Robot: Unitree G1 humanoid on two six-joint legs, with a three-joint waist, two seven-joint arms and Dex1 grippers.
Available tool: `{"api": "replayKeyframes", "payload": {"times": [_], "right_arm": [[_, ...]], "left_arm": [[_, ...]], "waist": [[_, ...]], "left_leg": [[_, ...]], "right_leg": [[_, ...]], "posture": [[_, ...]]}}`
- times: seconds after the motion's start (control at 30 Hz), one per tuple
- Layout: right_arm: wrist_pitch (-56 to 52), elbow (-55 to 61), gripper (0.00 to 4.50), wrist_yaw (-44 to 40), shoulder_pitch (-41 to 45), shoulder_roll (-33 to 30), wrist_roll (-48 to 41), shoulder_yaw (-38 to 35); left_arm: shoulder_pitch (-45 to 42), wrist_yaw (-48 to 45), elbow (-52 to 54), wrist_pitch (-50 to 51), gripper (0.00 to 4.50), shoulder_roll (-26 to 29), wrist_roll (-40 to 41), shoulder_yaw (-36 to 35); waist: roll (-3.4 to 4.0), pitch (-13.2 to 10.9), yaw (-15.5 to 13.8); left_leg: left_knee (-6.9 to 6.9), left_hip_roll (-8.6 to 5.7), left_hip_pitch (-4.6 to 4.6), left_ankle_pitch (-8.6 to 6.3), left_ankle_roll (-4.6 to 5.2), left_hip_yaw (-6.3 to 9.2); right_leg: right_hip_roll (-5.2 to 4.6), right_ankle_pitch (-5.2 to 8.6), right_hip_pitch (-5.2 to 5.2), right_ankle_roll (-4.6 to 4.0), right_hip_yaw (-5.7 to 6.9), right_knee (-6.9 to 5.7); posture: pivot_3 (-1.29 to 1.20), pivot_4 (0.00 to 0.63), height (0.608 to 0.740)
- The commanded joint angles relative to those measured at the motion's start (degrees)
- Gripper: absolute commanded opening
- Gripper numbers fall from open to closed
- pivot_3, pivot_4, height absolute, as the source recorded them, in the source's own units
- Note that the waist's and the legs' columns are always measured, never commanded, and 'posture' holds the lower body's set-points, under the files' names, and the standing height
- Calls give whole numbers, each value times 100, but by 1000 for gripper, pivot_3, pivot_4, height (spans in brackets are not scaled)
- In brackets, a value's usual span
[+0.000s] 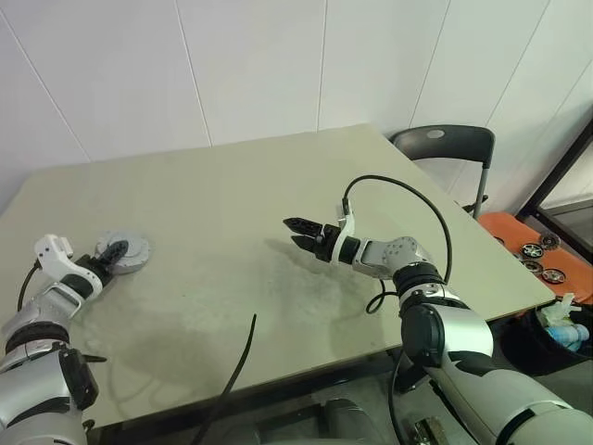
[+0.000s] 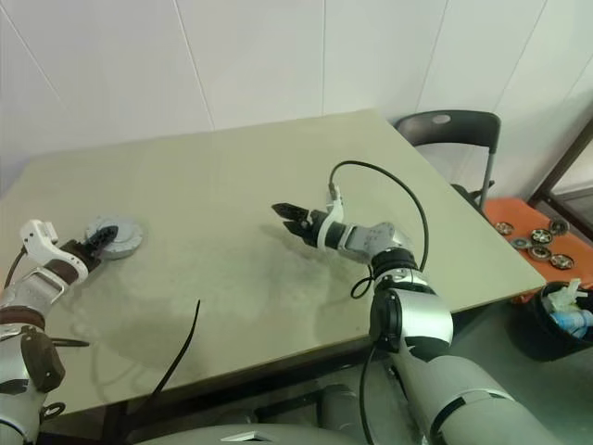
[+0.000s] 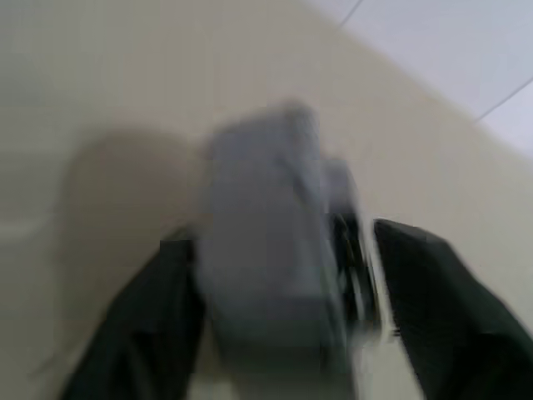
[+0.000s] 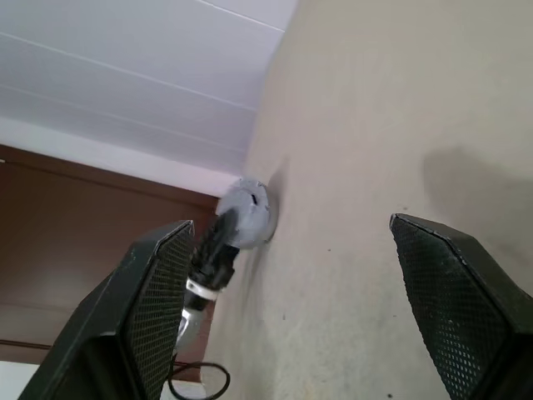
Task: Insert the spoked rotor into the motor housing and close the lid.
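Beige table (image 1: 232, 213) with a loose black cable (image 1: 232, 375) at the near edge, left gripper (image 1: 113, 255) open around the lidded housing (image 1: 130, 248) far left, right gripper (image 1: 298, 232) open mid-table, chair (image 1: 445, 148) beyond

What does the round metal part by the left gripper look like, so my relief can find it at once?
Start at the beige table and go to its left side, where the left gripper reaches in. The motor housing lies there: a short, round, silver-grey piece between the black fingers. It is the one loose part on the tabletop; the right gripper, mid-table, has nothing between its fingers.
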State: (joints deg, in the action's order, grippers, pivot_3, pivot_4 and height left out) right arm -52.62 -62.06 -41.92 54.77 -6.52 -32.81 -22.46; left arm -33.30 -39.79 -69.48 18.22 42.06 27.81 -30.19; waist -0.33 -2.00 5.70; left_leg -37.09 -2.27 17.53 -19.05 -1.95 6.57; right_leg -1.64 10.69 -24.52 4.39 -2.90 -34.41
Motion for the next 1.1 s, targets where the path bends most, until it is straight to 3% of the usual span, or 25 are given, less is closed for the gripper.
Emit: {"api": "replayKeyframes", "payload": {"times": [0.03, 0.33, 0.67, 0.87, 1.1], "right_arm": [[41, 130, 3959, -37, 125, 23, -49, -35], [110, 98, 3959, -70, 137, 101, -23, 0], [123, 159, 3959, -271, 171, 87, 33, 107], [481, 458, 3959, -1000, 335, -249, 367, 621], [1248, 1564, 3959, -2698, 266, -793, 1040, 1973]], "left_arm": [[-55, -167, 86, -154, 3967, 245, -115, 7], [227, -138, 28, -359, 3967, 709, -171, -206], [79, -500, 302, -491, 3967, 833, -222, -177], [-704, -1508, 1575, 165, 3967, 439, -203, 524], [-279, -2836, 4336, 1256, 3967, -221, 69, 1881]], "waist": [[-5, 2, -21], [-4, 2, -18], [-9, 5, -29], [-19, 9, -148], [-1, 7, -118]], "left_leg": [[0, 1, 4, 0, 0, 1], [6, -3, 11, -1, -1, -1], [5, -2, 10, -1, -1, 1], [-10, -9, 26, 1, -3, 5], [-2, -8, 27, 0, -2, -6]], "right_leg": [[-4, 0, -2, 0, 1, 2], [-15, -3, -4, 5, -1, 15], [-14, -3, -4, 5, 2, 12], [-16, -3, -4, 5, 11, 16], [-16, -5, -12, 9, 2, 16]], "posture": [[0, 0, 740], [0, 0, 740], [0, 0, 740], [0, 0, 740], [0, 0, 740]]}}
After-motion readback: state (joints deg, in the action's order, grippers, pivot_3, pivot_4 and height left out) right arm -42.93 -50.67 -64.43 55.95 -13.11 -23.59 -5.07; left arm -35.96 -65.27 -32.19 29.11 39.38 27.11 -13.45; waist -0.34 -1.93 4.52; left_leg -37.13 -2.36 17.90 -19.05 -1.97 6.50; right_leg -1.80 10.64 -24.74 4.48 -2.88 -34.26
